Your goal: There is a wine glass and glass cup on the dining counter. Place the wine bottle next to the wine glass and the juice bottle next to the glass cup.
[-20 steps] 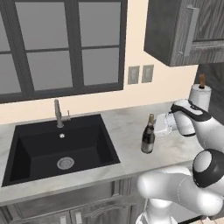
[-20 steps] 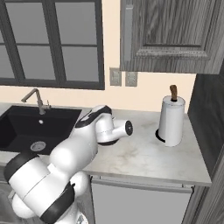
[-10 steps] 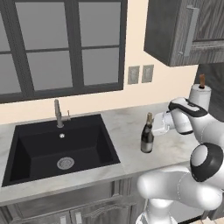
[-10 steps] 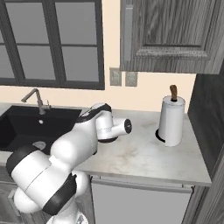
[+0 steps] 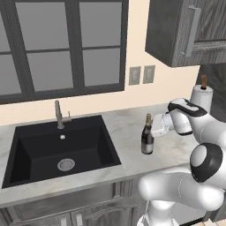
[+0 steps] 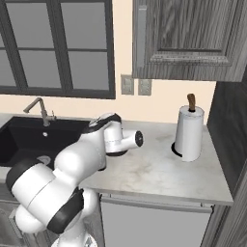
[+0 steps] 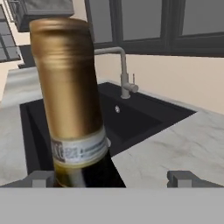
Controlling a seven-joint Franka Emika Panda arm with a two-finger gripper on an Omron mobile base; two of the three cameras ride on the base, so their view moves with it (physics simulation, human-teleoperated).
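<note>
1. Right of centre in the left base view, the wine bottle point(image 5: 147, 140) stands upright on the marble counter point(image 5: 132, 128) beside the sink point(image 5: 62, 150).
2. The gripper point(image 5: 157, 126) is level with its body, jaws wide around it, holding it.
3. Left of centre in the hand view, its gold foil point(image 7: 65, 78) looms close above the fingertips point(image 7: 41, 178).

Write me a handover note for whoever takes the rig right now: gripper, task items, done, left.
Gripper: closed on the body of the wine bottle, below the gold-foil top.
Wine bottle: upright on the marble counter just right of the black sink, grasped.
Paper towel roll stands further right by the wall.
Done: grasp of the wine bottle.
Left: carry it to the dining counter beside the wine glass, then put the juice bottle by the glass cup.
</note>
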